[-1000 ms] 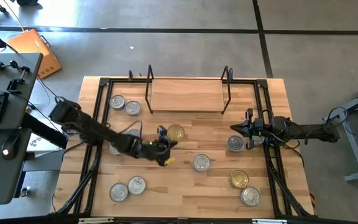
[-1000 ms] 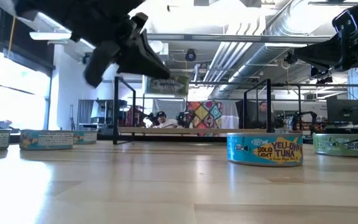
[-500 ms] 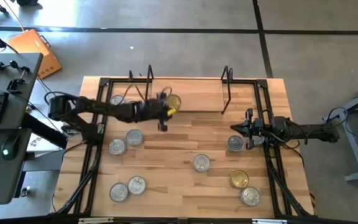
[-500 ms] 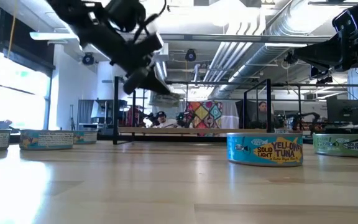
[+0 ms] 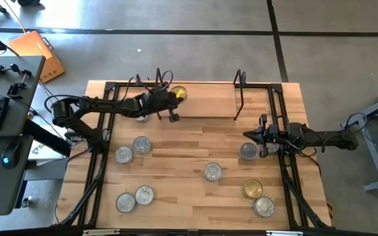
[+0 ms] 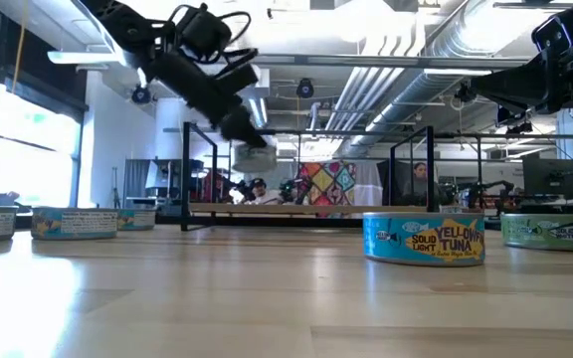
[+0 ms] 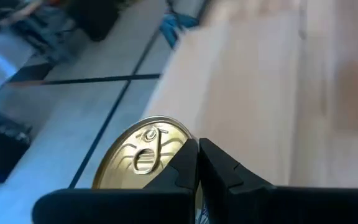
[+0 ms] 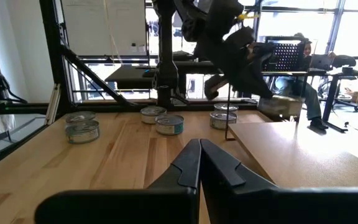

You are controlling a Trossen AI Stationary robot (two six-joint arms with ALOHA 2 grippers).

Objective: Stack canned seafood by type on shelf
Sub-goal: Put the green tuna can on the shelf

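A gold-lidded can [image 7: 143, 158] hangs in the air over the left end of the shelf [image 5: 199, 103], beside its left wire upright [image 5: 158, 88]. My left gripper [image 5: 174, 99] is shut on it. In the low view the can [image 6: 253, 157] is well above the shelf board [image 6: 296, 208]. My right gripper [image 5: 262, 140] is shut and empty at the table's right side, next to a silver-lidded can [image 5: 248, 151]. More canned seafood stands lid up on the tabletop, such as a silver one [image 5: 212, 172] and a gold one [image 5: 252, 189]. My left gripper holds the gold-lidded can at the edge of its lid [image 7: 178, 144]; the shut fingers [image 7: 219, 171] cover the place of contact. The fingers reach toward the table's far right, slanting downward. The can is clear of the shelf and the table, its pull-tab lid toward the wrist camera.
Silver cans stand at the left [image 5: 140, 145] [image 5: 123, 155], the near left [image 5: 125, 202] [image 5: 144, 195] and the near right [image 5: 264, 206]. The shelf's right upright [image 5: 239, 92] is past bare board. Black rails run along both table sides.
My left gripper has swung from the table's middle toward the far edge, rising slightly and rolling at the wrist. It has carried the gold-lidded can clear of the table to above the shelf's left end.
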